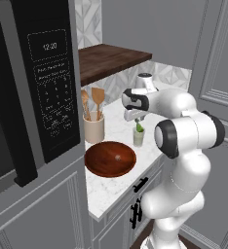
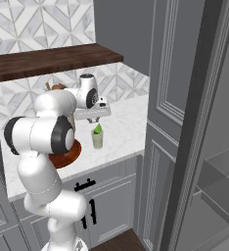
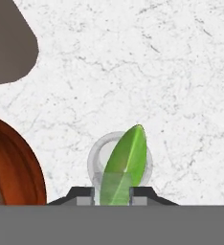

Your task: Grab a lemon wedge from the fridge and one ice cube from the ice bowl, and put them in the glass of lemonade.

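Observation:
My gripper hangs just above the glass of lemonade on the white marble counter, shut on a clear ice cube. In the hand view the ice cube sits between the two fingertips, with the green lemon wedge below it in the glass. The right base view shows the lemon wedge sticking up out of the glass under the gripper. The ice bowl sits left of the glass. The fridge stands to the right.
A beige crock with wooden spatulas stands behind the bowl. A black microwave juts out on the left, and a dark wooden shelf hangs above the counter. Grey tall cabinets close the counter's right end.

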